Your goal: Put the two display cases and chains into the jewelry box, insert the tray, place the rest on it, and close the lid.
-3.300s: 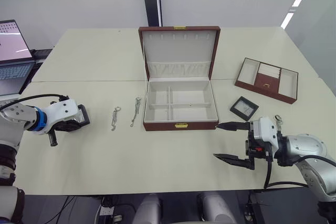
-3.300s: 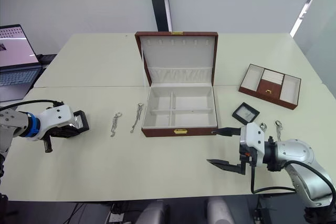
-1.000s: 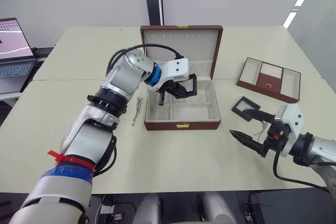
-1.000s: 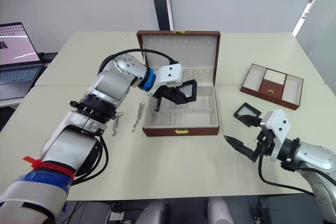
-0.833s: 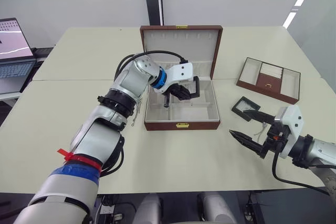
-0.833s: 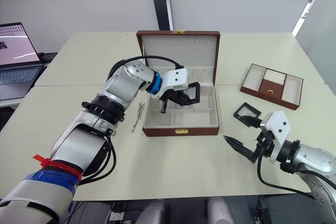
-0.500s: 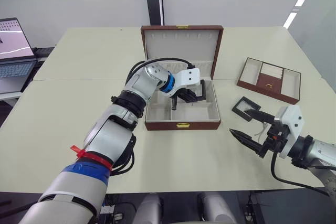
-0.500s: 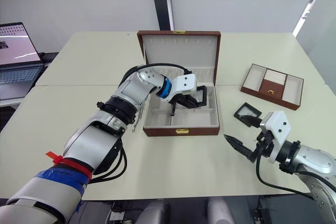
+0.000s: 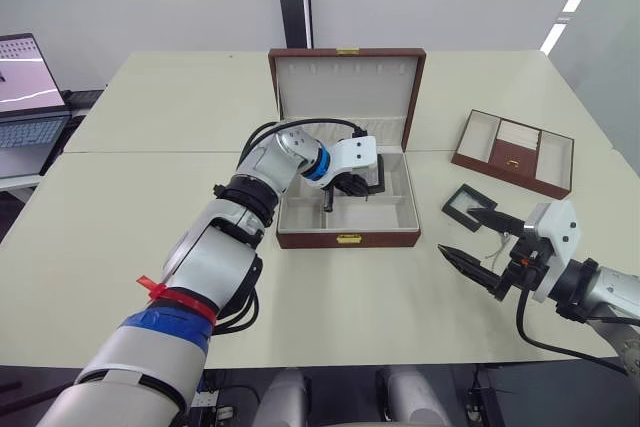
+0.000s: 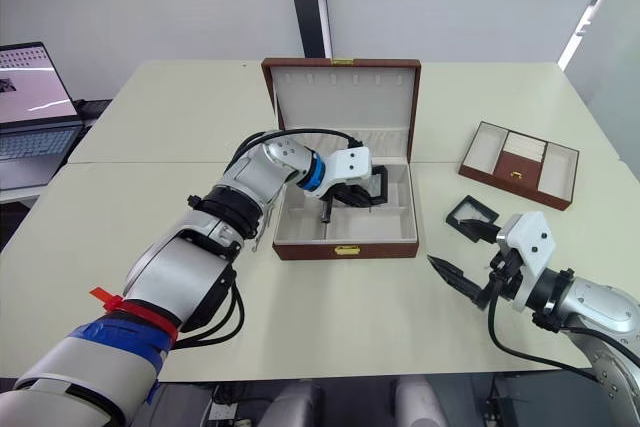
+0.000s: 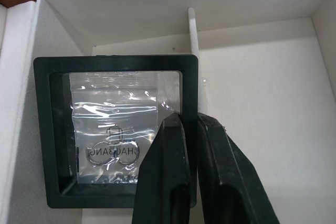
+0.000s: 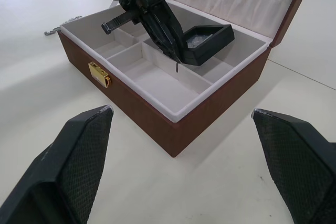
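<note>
Left wrist view shows fingers pinching the display case rim (right fingers spread wide).

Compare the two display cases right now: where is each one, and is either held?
The display case in the jewelry box sits in a rear compartment, its frame pinched by the left gripper. The display case on the table lies flat and free beside the box, near the open right gripper. Both are square with black frames.
</note>
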Robot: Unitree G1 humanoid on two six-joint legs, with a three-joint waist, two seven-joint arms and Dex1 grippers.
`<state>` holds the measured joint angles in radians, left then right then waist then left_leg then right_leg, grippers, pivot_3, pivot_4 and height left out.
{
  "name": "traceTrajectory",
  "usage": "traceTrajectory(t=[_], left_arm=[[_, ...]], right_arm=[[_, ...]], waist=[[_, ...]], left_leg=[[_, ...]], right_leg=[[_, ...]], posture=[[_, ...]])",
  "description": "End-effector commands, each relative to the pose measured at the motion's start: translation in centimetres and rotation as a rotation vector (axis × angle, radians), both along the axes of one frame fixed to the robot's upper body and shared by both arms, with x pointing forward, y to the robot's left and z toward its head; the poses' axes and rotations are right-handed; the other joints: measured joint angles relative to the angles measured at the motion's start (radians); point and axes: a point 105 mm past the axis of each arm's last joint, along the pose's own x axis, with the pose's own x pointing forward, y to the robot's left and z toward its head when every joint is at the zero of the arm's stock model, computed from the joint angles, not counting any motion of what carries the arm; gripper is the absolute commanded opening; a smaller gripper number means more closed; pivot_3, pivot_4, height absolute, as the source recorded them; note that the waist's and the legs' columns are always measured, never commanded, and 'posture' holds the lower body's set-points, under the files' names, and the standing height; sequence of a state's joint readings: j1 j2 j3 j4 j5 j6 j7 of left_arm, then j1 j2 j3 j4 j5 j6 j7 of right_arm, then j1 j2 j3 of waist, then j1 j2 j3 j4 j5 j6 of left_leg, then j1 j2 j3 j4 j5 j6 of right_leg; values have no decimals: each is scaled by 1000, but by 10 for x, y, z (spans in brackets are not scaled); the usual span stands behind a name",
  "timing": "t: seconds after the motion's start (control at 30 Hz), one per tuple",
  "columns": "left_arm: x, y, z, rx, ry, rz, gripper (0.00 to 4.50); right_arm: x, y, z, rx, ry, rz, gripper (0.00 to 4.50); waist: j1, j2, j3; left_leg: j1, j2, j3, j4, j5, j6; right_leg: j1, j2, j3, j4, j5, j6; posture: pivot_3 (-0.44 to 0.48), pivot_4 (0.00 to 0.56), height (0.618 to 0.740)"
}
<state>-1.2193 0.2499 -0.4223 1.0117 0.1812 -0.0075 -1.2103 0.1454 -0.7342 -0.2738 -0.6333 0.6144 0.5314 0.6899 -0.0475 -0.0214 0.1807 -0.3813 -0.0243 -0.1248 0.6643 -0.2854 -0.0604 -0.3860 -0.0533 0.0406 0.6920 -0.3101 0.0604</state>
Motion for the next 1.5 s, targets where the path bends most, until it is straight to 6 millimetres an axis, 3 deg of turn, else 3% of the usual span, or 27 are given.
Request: traceTrajectory(t=[0.03, 0.43, 0.57, 0.7, 0.9, 1.0, 1.13, 1.37, 1.5], left_arm=[[5, -7, 22, -49, -57, 0, 860], [3, -7, 41, -115, -42, -11, 4445], [-6, -8, 63, -247, 2, -51, 4479], [-29, 7, 84, -412, 117, -109, 4479], [-61, 71, 93, -585, 212, 41, 4479], [-68, 104, 84, -621, 230, 186, 4479], [-80, 169, 60, -548, 173, 471, 4479], [-110, 251, 39, -522, 103, 823, 4479], [-127, 287, 32, -502, 18, 990, 4479]], right_arm=[[-1, 3, 12, -1, -55, 12, 4500], [4, 0, 15, -3, -65, 16, 4500], [7, -7, 18, 7, -76, 6, 4500], [8, -23, 17, 14, -58, -17, 4500], [12, -74, 5, -5, 12, -106, 4500], [16, -95, 0, -23, 24, -146, 4500], [23, -125, -4, -37, 40, -220, 4500], [33, -153, -11, -30, 61, -295, 4500], [38, -167, -12, -20, 48, -346, 4500]], waist=[[0, 0, 0], [-1, 0, 0], [-1, 0, 0], [-6, 1, 0], [-16, 1, -1], [-12, 1, -1], [-12, 2, -1], [-4, 2, -1], [-3, 2, -1]], left_leg=[[0, 0, 0, 0, 0, 0], [0, 0, 0, 0, 0, 0], [0, 0, 0, 0, 0, 0], [0, 1, 0, 0, 0, 0], [2, 2, 1, 0, 0, 0], [3, 2, 1, 0, 0, 0], [3, 2, 1, -1, 0, 0], [4, 2, 2, -1, 0, 0], [4, 2, 2, -2, 0, 0]], right_leg=[[0, 0, 0, 0, 0, 0], [0, 0, 0, 0, 0, 0], [0, 0, 0, 0, 0, 0], [0, 0, 0, 0, 0, 0], [0, 1, 2, 2, 0, 0], [0, 0, 2, 3, 0, 0], [0, 0, 3, 3, 0, 0], [1, -1, 3, 2, 0, 0], [1, -1, 2, 1, 0, 0]], posture=[[0, 150, 740], [0, 150, 740], [0, 150, 740], [0, 150, 740], [0, 150, 740], [0, 150, 740], [0, 150, 740], [0, 150, 740], [0, 150, 740]])
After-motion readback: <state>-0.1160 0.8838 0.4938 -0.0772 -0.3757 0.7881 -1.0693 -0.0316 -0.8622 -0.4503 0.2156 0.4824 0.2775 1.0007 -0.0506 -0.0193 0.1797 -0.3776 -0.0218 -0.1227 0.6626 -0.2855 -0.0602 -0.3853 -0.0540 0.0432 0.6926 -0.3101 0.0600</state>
